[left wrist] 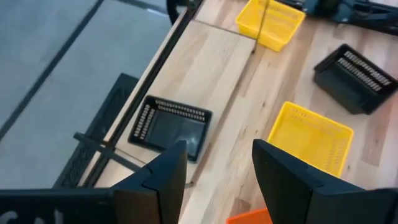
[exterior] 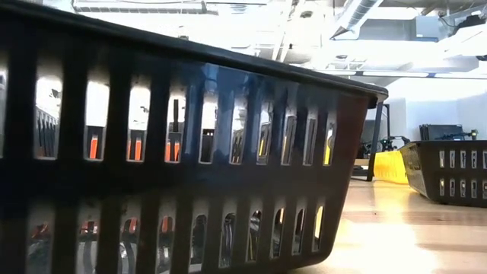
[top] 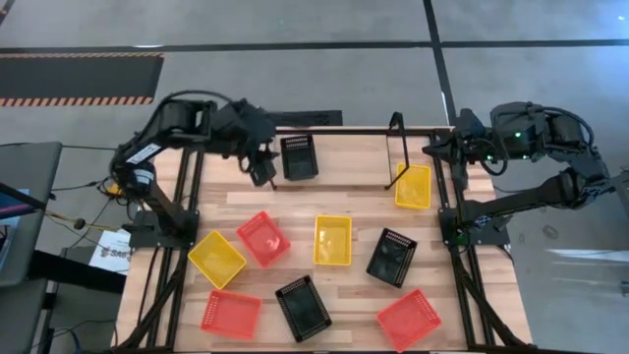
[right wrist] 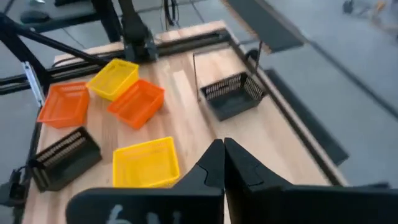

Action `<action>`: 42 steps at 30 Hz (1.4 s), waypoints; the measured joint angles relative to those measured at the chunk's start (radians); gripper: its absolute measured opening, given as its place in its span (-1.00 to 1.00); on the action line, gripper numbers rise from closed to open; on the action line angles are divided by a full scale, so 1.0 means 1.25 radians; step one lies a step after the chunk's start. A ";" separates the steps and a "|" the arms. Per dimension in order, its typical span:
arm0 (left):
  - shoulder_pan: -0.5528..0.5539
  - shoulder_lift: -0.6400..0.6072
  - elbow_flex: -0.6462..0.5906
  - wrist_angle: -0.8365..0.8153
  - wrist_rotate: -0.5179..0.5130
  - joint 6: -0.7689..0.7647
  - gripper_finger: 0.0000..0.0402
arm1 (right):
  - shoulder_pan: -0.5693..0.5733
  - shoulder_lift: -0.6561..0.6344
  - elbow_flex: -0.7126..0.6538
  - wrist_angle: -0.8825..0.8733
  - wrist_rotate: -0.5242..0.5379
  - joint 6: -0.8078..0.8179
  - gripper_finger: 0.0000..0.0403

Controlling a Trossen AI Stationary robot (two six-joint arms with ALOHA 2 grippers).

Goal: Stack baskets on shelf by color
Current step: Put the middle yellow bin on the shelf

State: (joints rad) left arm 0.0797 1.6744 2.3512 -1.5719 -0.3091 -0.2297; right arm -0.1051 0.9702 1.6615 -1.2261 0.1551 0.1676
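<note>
Baskets of small shallow plastic mesh lay scattered over the wooden table (top: 344, 202) in the high view: only two sat at the thin black metal-rod shelf (top: 398, 147) along the upper edge, a black basket (top: 299, 157) at upper centre and a yellow basket (top: 413, 186) at upper right. Seven others lay loose across the lower half of the frame, none stacked. My left gripper (top: 261, 169) hovered just left of that black basket, jaws parted and empty, as my left wrist view confirmed. My right gripper (right wrist: 222, 158) hung at the upper right by the table's edge, fingers all but together, holding nothing. I judged sorting barely begun; next I needed to reach down for a loose black basket (top: 303, 307) and carry it onto its shelved twin.
</note>
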 joint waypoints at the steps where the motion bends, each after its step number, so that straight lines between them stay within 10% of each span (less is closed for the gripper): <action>1: -0.017 -0.002 0.000 0.000 -0.015 -0.002 -0.15 | 0.000 0.007 0.000 -0.014 -0.001 0.014 -0.89; 15: -0.138 -0.006 0.000 0.001 -0.130 0.010 -0.15 | 0.100 0.195 0.000 -0.152 -0.116 0.220 -0.77; 27: -0.138 -0.005 0.000 0.001 -0.130 0.061 -0.15 | 0.181 0.451 0.000 -0.102 -0.019 0.300 -0.77; 42: -0.138 -0.005 0.000 0.001 -0.113 0.120 -0.15 | 0.120 0.702 0.000 0.060 -0.109 0.157 -0.52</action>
State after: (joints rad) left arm -0.0925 1.6680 2.3512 -1.5708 -0.4507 -0.0803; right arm 0.0447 1.8483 1.6616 -1.1516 0.0193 0.3643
